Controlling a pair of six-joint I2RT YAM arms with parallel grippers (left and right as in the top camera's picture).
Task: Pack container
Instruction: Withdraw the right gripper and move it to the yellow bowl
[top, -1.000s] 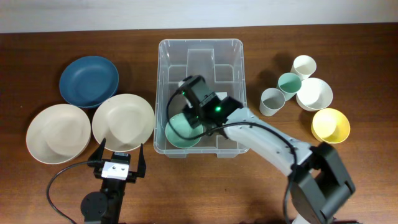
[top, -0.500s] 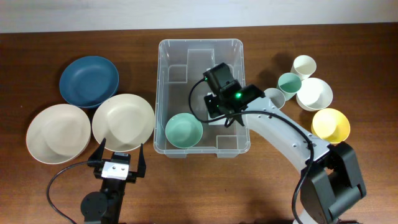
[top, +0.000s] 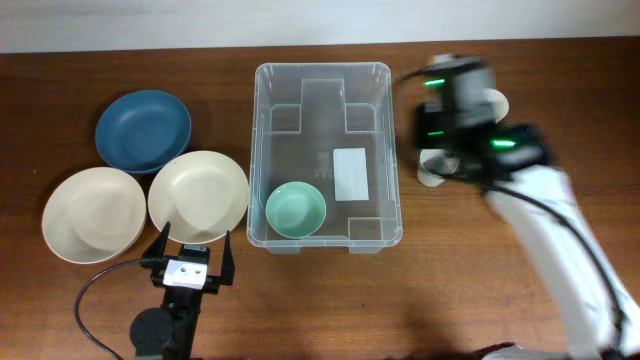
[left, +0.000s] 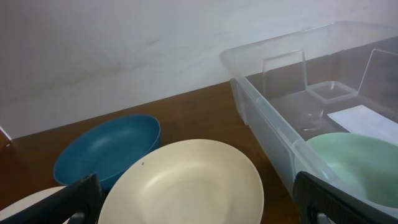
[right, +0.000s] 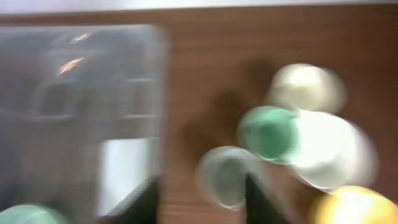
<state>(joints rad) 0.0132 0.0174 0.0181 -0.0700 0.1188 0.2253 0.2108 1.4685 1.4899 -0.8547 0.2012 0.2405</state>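
Observation:
The clear container (top: 322, 67) stands mid-table with a white label (top: 350, 172) on its bottom. A green bowl (top: 295, 210) lies in its near-left corner. My right gripper (top: 440, 148), blurred by motion, is right of the container, above the grey cup (top: 433, 175). In the right wrist view its fingers (right: 202, 202) are open and empty, with the grey cup (right: 227, 177) between them and the container (right: 81, 112) at left. My left gripper (top: 190, 262) is open and empty near the front edge, just below a cream plate (top: 198, 195). The left wrist view shows this gripper (left: 199, 208), that plate (left: 186, 186) and the container wall (left: 261, 112).
A blue plate (top: 143, 130) and a second cream plate (top: 93, 213) lie at left. A green cup (right: 268, 134), white cup (right: 306, 87), white bowl (right: 336, 155) and yellow bowl (right: 351, 208) cluster right of the container. My right arm hides most of them in the overhead view.
My right gripper let go of the green bowl inside the container, then rose and swung right, out over the cups. The bowl stays in the near-left corner. The left arm has not moved.

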